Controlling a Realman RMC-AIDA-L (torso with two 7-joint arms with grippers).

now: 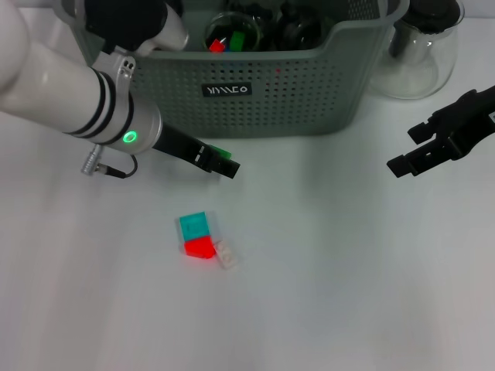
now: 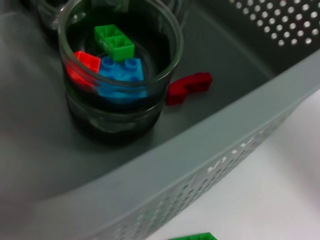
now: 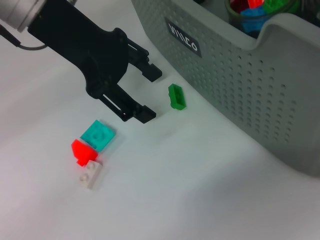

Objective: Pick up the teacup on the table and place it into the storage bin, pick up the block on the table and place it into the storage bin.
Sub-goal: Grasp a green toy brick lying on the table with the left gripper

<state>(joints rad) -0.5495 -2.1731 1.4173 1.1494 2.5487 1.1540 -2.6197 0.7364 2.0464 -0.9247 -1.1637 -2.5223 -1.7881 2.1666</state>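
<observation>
Blocks remaining on counter (image 1: 348,294): a green block (image 3: 176,96) lying close to the storage bin (image 1: 309,93) front wall, and a teal/red/white cluster (image 1: 203,237) further out. Teacup (image 2: 120,75) already sits in the bin, holding bricks. Left end effector (image 3: 145,95) hovers with jaws parted, empty, beside the green block. Right end effector (image 1: 414,151) idle, also unclenched. Risk: descending here, a finger may strike the bin wall or nudge the block away.
</observation>
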